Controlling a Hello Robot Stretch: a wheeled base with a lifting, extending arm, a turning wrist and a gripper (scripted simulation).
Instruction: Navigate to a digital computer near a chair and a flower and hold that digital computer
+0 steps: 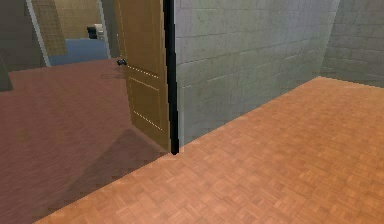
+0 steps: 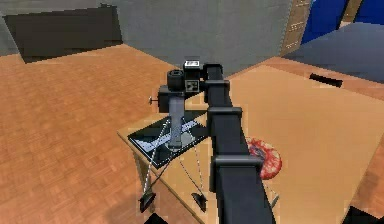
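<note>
Arm [image 2: 232,150] nearest you, running along the tan table [image 2: 320,130] edge. Gripper [image 2: 170,98] sits at a flat dark slab [image 2: 160,135] on that table, prob the computer, can't confirm. Can't tell finger state or if it's holding anything. Grasp step, I'd say; next you need a clean lift.

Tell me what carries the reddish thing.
The tan tabletop in the arm side view; the reddish thing lies on it. The same tabletop bears a dark slab.

Dark flat slab [image 2: 156,138] lying on the tan table [image 2: 186,166].
</note>
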